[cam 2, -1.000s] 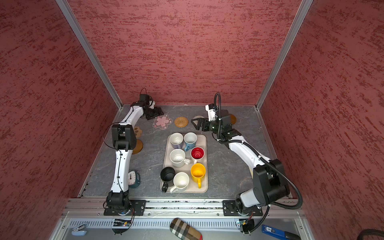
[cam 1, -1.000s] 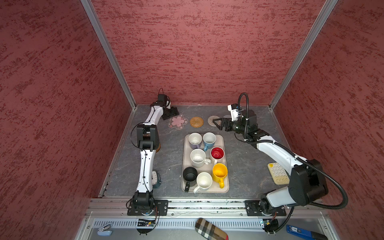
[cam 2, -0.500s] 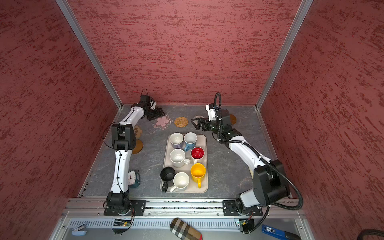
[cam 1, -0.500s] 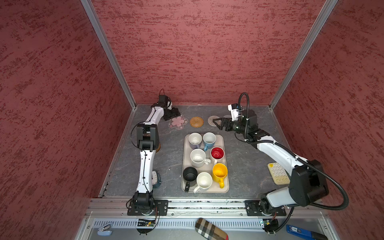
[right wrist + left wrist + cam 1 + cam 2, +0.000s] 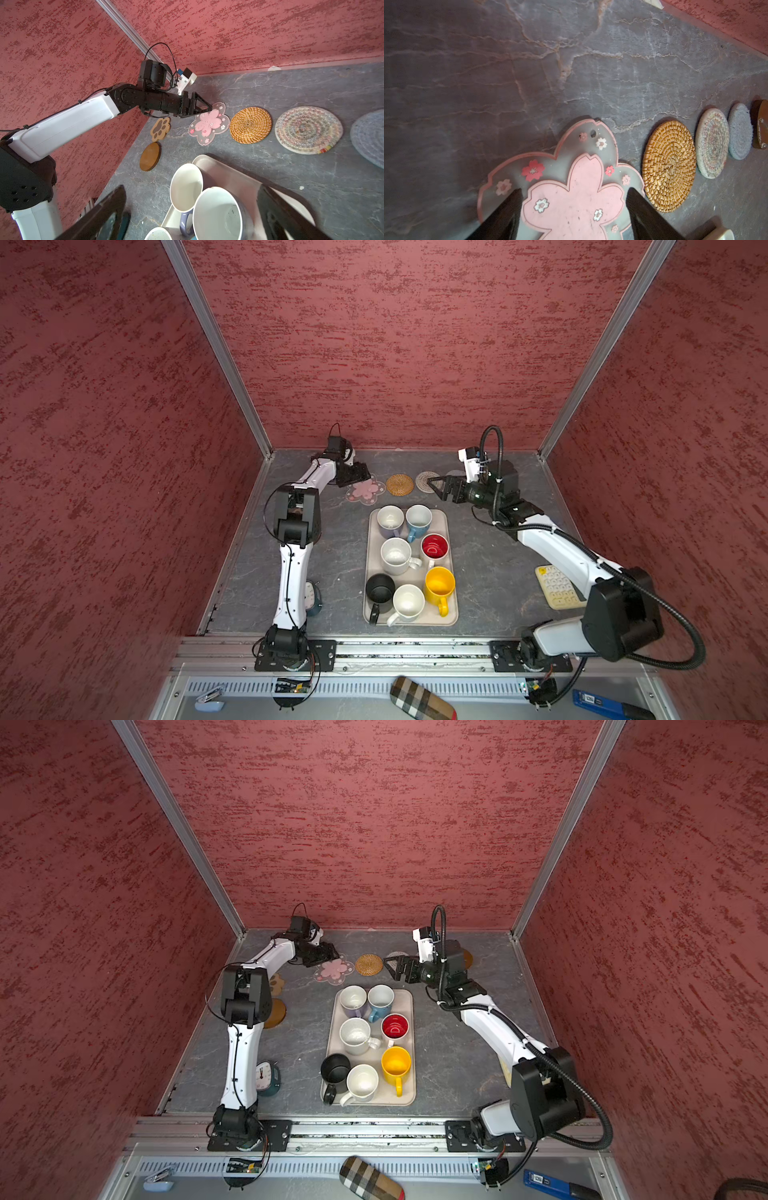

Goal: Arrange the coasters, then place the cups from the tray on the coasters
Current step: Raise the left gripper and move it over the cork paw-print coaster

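My left gripper (image 5: pixel 574 189) hangs low over the pink flower coaster (image 5: pixel 577 209), jaws spread wide and gripping nothing. The rattan coaster (image 5: pixel 669 166) lies just beside it. My right gripper (image 5: pixel 435 488), jaws wide and empty, hovers near the far end of the tray (image 5: pixel 452 616), where all seven cups (image 5: pixel 395 556) stand.

A robot lab cell: red panel walls (image 5: pixel 395 344), aluminium rail (image 5: pixel 395 649) carrying 2 arms (image 5: pixel 291 585).

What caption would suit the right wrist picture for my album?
The left end effector, open, hovers over the pink flower coaster beside the rattan coaster.
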Robot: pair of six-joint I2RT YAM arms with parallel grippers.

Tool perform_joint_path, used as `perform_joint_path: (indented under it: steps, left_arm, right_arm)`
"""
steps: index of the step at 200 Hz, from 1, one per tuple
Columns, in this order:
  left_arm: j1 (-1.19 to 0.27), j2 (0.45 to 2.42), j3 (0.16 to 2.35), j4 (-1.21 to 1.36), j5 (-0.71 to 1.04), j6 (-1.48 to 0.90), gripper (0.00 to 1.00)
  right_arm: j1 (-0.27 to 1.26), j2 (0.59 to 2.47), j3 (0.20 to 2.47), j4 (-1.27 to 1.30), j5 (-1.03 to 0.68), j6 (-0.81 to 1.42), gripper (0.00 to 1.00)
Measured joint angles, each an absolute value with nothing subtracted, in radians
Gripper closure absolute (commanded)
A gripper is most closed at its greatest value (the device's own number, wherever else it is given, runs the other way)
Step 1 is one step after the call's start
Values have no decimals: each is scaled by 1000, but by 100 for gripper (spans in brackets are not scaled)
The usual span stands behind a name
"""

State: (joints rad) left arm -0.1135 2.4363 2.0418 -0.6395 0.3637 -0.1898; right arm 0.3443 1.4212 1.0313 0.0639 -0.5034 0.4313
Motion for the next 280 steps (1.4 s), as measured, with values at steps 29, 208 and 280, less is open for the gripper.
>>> perform_joint_path:
  steps: [29,208,280]
  left_arm:
    - [-109,2436,2053,-645,373,-206,15]
    - [165,1849,1551,-696,158,-370,1]
    - [332,1830,1349,-670,232,-340,22]
  right_arm:
    - [344,1421,1031,64,-505,431,1]
    - [388,1622,1183,65,-477,419,1]
    - [417,1678,1183,155,-487,438,4]
